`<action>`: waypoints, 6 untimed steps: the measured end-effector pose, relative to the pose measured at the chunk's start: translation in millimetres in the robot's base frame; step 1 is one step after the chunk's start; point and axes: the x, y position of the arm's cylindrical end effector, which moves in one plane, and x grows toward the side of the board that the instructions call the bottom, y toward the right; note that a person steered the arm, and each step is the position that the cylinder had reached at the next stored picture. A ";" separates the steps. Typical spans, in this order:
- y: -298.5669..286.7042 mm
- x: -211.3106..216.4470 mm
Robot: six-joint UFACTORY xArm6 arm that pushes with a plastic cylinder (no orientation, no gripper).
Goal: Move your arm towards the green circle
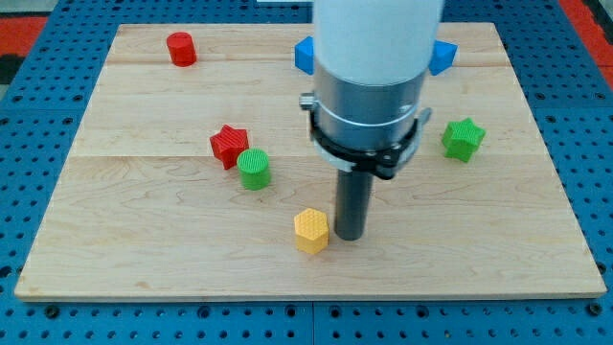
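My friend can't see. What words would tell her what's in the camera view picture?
A robot arm's dark rod stands on a wooden board, my tip just to the view's right of a yellow block. A green circle sits up and to the view's left, touching a red star. Other red, blue and green blocks lie farther off.

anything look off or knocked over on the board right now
Nothing stands out. All blocks sit flat on the wooden board. The green circle touches the red star; my tip stands just right of the yellow hexagon.

One raised front view, apparently facing the board (144, 259).
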 end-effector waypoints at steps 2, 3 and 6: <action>10.6 -33.6; -23.1 -33.3; -176.5 -67.8</action>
